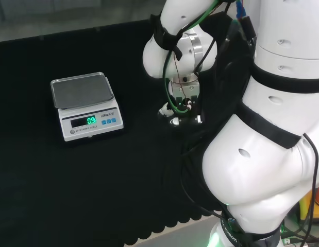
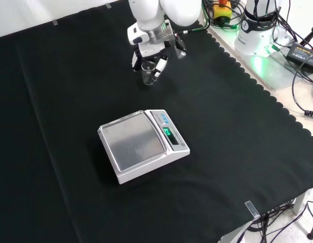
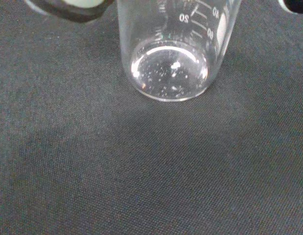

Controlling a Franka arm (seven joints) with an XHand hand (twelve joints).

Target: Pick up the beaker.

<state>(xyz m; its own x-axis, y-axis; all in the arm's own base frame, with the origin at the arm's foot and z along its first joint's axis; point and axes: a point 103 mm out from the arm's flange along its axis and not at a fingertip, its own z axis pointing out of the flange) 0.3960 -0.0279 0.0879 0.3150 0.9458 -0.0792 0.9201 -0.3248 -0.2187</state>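
Between the curled fingers of the robot hand [image 2: 150, 53] stands the grasped beaker [image 2: 148, 75].

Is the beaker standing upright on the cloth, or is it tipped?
Upright. The beaker shows its round base flat on the black cloth and its walls rising straight.

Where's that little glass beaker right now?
In the front view the beaker stands upright on the black cloth near the top, between the hand's fingers, beyond the scale.
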